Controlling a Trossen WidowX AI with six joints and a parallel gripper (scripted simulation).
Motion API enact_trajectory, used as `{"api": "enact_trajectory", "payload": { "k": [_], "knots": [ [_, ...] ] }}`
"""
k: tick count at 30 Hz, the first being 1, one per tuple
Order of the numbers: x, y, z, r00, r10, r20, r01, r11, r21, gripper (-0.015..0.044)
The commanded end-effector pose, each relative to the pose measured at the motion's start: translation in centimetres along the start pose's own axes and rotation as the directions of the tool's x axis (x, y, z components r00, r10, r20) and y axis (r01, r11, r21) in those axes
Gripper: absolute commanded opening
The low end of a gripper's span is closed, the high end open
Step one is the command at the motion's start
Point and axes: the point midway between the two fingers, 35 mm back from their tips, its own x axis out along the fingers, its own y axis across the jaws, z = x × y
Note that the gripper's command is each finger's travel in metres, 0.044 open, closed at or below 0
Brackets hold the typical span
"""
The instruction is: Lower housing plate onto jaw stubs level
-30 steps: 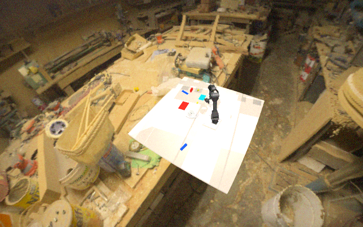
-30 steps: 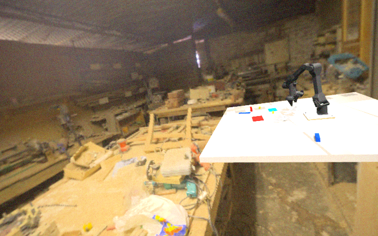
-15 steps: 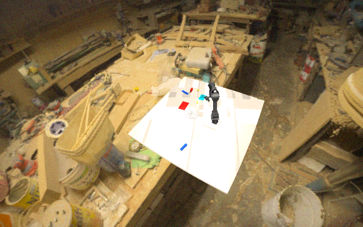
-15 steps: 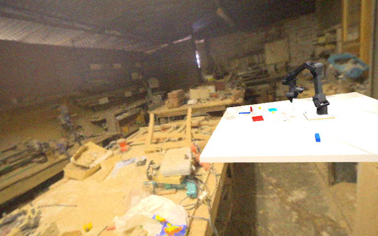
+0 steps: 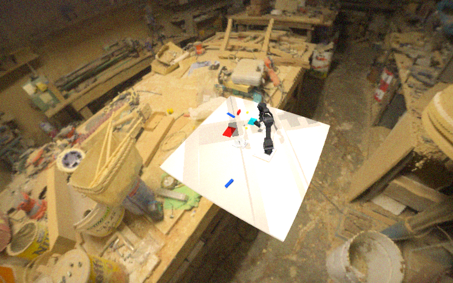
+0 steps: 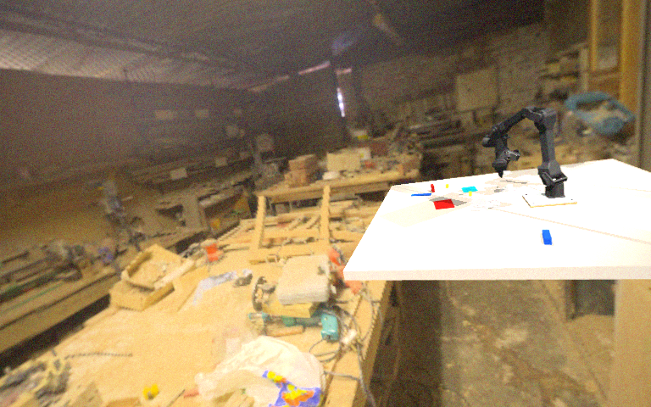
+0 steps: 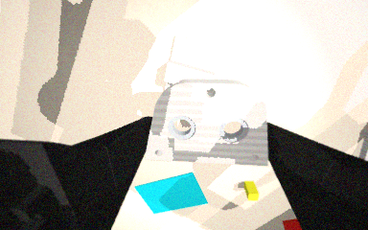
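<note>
My gripper is shut on the housing plate, one black finger at each side edge. The pale housing plate shows in the wrist view with a rounded far edge, two large round holes and smaller holes. It hangs above the table, and is too faint to make out in the top and exterior views. A white, thin-lined assembly lies on the table on the near-left side of my gripper in the top view. It is washed out against the white top, so its jaws and stubs cannot be told apart.
A cyan square, a yellow block and a red square lie near the gripper. A blue block lies farther off. Small red, yellow and blue pieces lie near the table's back edge.
</note>
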Motion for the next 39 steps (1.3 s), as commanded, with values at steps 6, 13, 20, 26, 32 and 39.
{"api": "enact_trajectory", "payload": {
  "k": [6, 13, 20, 26, 32, 39],
  "knots": [
    [0.0, -1.3, -0.6, 1.000, 0.003, 0.004, -0.002, 0.982, -0.190, 0.0351],
    [0.0, -2.3, -1.1, 1.000, 0.002, 0.004, -0.001, 0.946, -0.323, 0.0351],
    [0.0, -3.4, -1.6, 1.000, 0.002, 0.004, 0.000, 0.893, -0.451, 0.0351],
    [0.0, -4.3, -1.9, 1.000, 0.001, 0.004, 0.001, 0.833, -0.554, 0.0351],
    [0.0, -5.2, -2.3, 1.000, 0.001, 0.003, 0.002, 0.761, -0.648, 0.0351],
    [0.0, -6.3, -2.6, 1.000, 0.000, 0.003, 0.002, 0.664, -0.747, 0.0351]
  ]
}}
